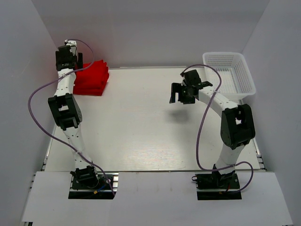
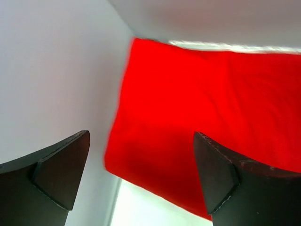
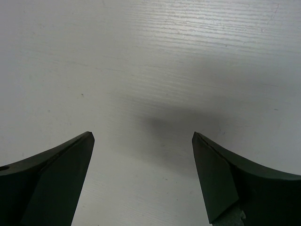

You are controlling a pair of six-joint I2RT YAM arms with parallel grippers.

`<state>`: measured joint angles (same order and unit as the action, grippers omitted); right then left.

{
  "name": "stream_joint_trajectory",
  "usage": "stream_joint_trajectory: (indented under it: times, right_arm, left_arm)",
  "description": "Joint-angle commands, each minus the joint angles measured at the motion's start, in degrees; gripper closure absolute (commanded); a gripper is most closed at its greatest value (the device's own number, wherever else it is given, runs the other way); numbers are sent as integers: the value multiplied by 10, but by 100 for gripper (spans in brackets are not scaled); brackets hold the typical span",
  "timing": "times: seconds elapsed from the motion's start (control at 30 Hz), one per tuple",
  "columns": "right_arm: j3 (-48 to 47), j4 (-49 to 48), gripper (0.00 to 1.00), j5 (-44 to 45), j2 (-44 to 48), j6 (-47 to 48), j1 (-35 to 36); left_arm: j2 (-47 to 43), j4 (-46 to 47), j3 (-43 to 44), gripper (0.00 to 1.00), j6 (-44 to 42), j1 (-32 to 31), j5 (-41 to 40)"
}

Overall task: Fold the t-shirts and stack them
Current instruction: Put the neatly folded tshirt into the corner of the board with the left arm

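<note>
A pile of folded bright red t-shirts (image 1: 91, 78) lies in the table's far left corner, by the left wall. Above the pile's left edge hovers my left gripper (image 1: 70, 59), open, with nothing between its fingers. The left wrist view looks slantwise across the top red t-shirt (image 2: 207, 103), smooth and flat, with both dark fingertips (image 2: 70, 165) spread wide over its near edge. My right gripper (image 1: 181, 94) hangs open above the bare table right of centre. In the right wrist view my right gripper (image 3: 141, 141) shows only white tabletop between its fingers.
A white plastic mesh basket (image 1: 230, 70) stands at the far right corner, close behind the right arm. White walls close the table on the left, back and right. Purple cables loop off both arms.
</note>
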<state>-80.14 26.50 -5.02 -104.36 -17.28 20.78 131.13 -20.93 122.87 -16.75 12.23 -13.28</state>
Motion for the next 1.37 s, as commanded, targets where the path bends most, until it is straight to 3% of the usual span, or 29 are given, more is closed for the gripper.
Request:
stream_joint_trajectory:
  times: [0.0,0.23,0.4,0.57,0.67,0.73,0.9,1.13,1.33]
  right_arm:
    - [27,-22,9,-8,53,15,5]
    - [89,-52,9,21,114,-9,0]
    - [182,-125,9,11,173,-43,-1]
    - [284,-152,9,23,249,-64,-5]
    - [328,-166,9,10,290,-57,-5]
    - [350,-177,9,-18,317,-54,-5]
    - [374,-179,9,-31,340,-66,-3]
    - [371,-185,9,-35,333,-62,-2]
    - [382,-204,9,-68,335,-43,-2]
  left_arm:
    - [-74,-1,-20,0,29,-12,61]
    - [-140,-153,-20,0,133,-46,130]
    - [-247,-157,-191,0,250,-102,135]
    - [-388,-128,-396,0,352,-208,103]
    - [-471,-57,-494,0,369,-263,166]
    - [-494,-57,-538,0,387,-291,154]
    - [-525,-114,-578,0,418,-360,100]
    - [-558,-159,-559,0,407,-380,29]
    - [-546,-171,-553,0,402,-385,36]
